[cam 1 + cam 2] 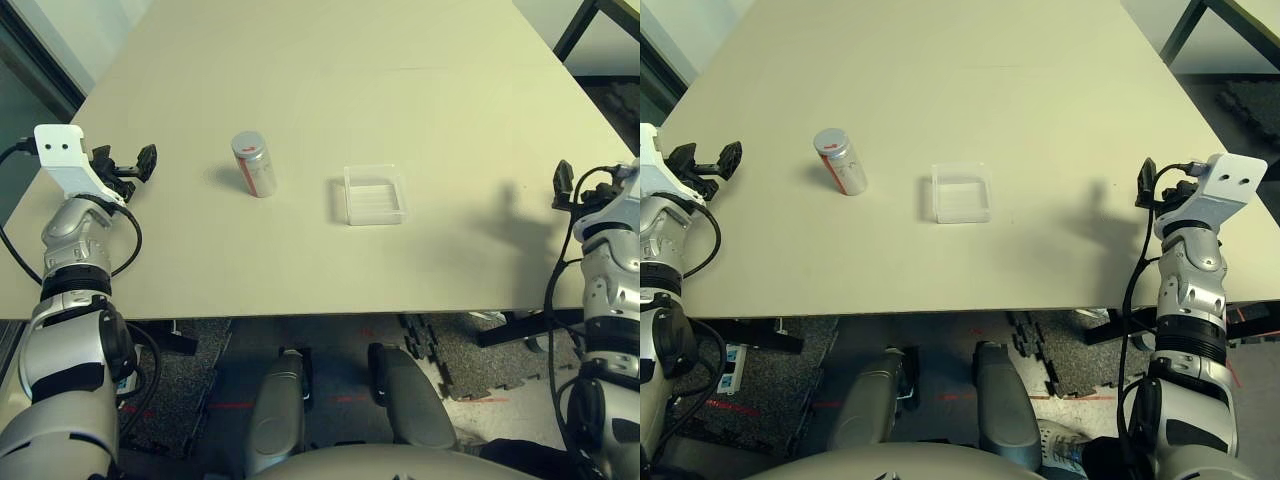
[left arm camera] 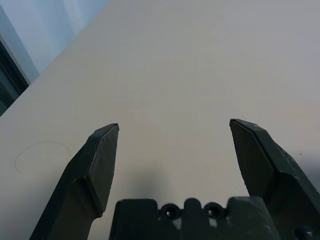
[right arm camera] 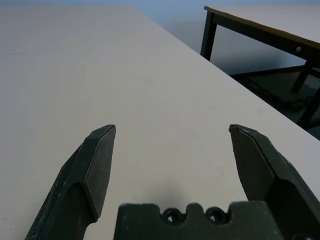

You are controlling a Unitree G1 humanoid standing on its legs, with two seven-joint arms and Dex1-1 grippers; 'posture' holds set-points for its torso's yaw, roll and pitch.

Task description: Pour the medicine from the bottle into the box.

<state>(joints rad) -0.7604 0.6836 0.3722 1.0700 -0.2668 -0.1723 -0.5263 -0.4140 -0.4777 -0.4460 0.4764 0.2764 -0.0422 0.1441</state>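
Your left hand point(image 2: 172, 135) and right hand point(image 3: 172, 137) are both spread, holding nothing — at opposite edges of the surface point(image 1: 400, 100). Between them the capped bottle point(image 1: 254, 165) stands upright, near the box point(image 1: 375, 195).

- Bottle point(image 1: 255, 165): upright on the table point(image 1: 330, 80), left of centre.
- Box point(image 1: 375, 195): flat on the table, right of the bottle, apart from it.
- Left gripper point(image 1: 138, 163): over the table's left edge, left of the bottle, well apart.
- Right gripper point(image 1: 563, 187): at the table's right edge, well right of the box.
- Second table point(image 3: 270, 20): beyond the right edge.
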